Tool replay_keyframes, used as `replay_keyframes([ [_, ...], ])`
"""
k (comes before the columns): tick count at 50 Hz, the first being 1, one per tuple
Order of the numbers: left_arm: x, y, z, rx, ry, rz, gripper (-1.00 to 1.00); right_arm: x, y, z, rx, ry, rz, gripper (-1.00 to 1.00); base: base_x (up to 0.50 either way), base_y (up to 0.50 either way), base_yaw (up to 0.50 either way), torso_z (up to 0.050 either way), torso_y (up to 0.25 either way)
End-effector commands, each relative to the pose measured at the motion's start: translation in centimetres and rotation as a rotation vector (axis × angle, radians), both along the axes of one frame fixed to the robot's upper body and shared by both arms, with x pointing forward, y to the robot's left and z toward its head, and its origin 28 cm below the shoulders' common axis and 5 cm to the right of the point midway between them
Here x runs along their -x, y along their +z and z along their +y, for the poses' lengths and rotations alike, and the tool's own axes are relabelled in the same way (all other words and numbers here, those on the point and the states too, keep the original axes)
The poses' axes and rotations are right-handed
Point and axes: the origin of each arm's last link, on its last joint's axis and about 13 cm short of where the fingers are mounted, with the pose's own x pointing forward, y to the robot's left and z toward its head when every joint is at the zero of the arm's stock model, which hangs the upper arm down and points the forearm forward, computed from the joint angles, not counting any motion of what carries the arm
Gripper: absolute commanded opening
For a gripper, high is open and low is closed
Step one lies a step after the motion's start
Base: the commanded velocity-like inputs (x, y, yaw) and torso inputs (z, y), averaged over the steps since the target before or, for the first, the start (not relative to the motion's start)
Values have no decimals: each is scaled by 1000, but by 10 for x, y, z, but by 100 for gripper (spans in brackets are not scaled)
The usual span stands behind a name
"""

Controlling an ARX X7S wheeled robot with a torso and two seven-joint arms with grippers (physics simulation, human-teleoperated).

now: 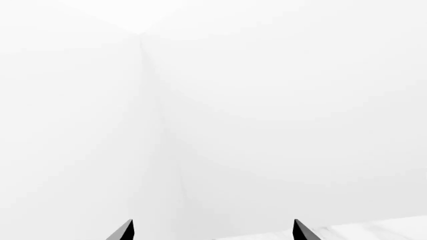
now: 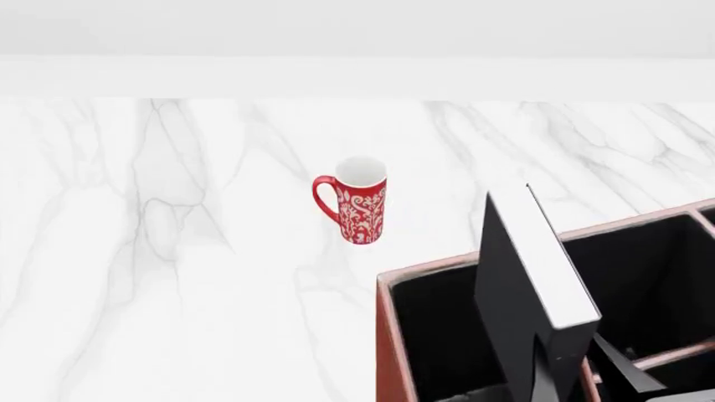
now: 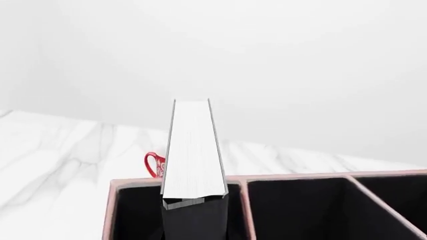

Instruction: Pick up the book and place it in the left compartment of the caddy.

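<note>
Book: the thick black book [image 2: 525, 285] stands upright, white page edges up, its lower end already down inside the caddy [image 2: 386, 335], directly ahead of the right pincer.
Right pincer: the right pincer [image 2: 575, 368] is clamped on the book low down; only dark finger shapes show in the head view, just behind the book.
Left pincer: the left pincer [image 1: 212, 232] shows two dark tips standing apart with nothing between them, facing bare white wall, well away from the work.
Left compartment: the left compartment [image 3: 137, 215] is the long black-lined section the book is entering; its outer wall lies to one side of the pincer and a pale divider just to the other.
Step in hand: lowering, by my judgement. Keep the book vertical and centred so neither cover scrapes, and let go only once it rests on the floor.
Edges: the divider sits very close to the book; the outer wall leaves more room.
Open room: a red mug [image 2: 355, 201] stands on the marble desk [image 2: 167, 251] beyond the caddy, well apart from the pincer, so lifting straight up looks free.
</note>
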Motion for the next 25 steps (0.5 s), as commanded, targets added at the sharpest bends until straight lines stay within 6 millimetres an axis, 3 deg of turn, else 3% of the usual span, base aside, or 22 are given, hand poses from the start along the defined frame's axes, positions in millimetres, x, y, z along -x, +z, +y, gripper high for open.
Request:
replay_keyframes([
  [1,0,0,0,-1,-1,-1,100,-10,10,0,13,7,-107,-100,0,0,0,0,0],
  [25,1,0,0,-3,2,-3,100,-16,-8,-5,0,-19,-61,-100,0,0,0,0,1],
])
